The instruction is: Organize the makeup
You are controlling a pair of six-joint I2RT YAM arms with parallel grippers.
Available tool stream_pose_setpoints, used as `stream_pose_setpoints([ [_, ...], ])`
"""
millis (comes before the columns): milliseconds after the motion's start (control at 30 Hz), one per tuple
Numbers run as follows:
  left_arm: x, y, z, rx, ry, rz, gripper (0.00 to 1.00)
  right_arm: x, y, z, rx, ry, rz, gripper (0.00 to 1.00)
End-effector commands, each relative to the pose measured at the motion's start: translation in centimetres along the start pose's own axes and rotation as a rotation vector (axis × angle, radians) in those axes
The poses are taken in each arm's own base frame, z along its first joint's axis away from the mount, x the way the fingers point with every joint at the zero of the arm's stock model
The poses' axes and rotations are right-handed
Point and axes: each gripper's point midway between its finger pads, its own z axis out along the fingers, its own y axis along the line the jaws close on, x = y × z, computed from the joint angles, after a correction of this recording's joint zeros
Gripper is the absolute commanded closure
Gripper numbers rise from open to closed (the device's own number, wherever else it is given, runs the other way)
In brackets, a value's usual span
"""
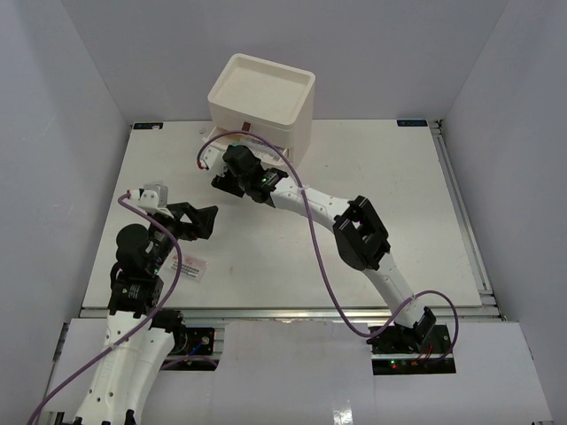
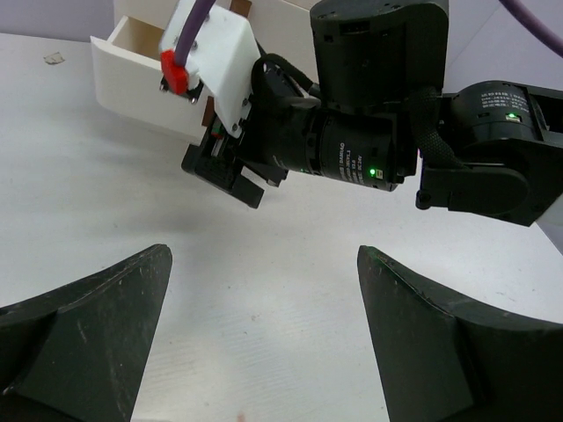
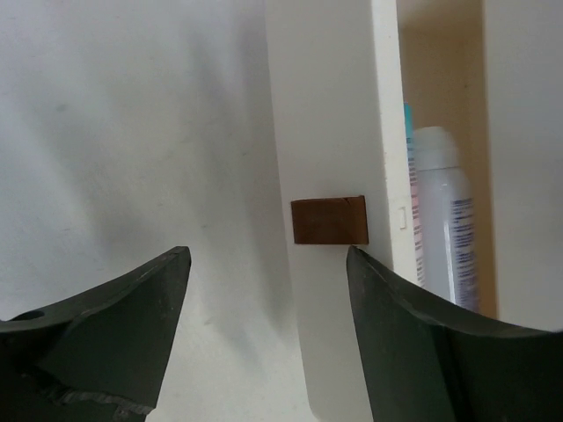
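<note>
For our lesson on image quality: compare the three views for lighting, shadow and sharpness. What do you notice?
Top external: even light, faint shadows on the table. Left wrist: right arm sharp, green light glowing; left pincer dark, featureless. Right wrist: soft shadow beside the drawer front; brown handle and white tube slightly blurred.

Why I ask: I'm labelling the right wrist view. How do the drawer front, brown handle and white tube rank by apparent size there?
Largest: drawer front
Then: white tube
Smallest: brown handle
Tube partly hidden; judged by what shows.
</note>
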Motion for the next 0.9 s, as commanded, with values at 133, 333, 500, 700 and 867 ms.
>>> stream_pose_setpoints([
  [133, -0.5, 0.1, 0.0, -0.008, -0.005, 0.009, 0.02, 3.0, -11.4, 1.0, 0.267, 0.012, 0.087, 0.20],
  [333, -0.4, 0.2, 0.2, -0.011, 0.000, 0.008, 0.02, 3.1, -12.2, 0.7, 0.237, -0.007, 0.093, 0.18],
  [500, 0.2, 0.1, 0.4, 0.004, 0.020, 0.002, 0.02, -1.5, -5.6, -3.9, -0.262, -0.169, 0.035, 0.19],
  [700, 1.9, -1.2, 1.4, 0.099, 0.081, -0.041, 0.02, -3.8, -3.4, -13.9, -0.575, -0.345, 0.077, 0.25],
  [867, 5.2, -2.1, 3.9, 0.186, 0.208, -0.202, 0.05, -0.3, -7.3, -19.6, -0.647, -0.432, 0.268, 0.42],
])
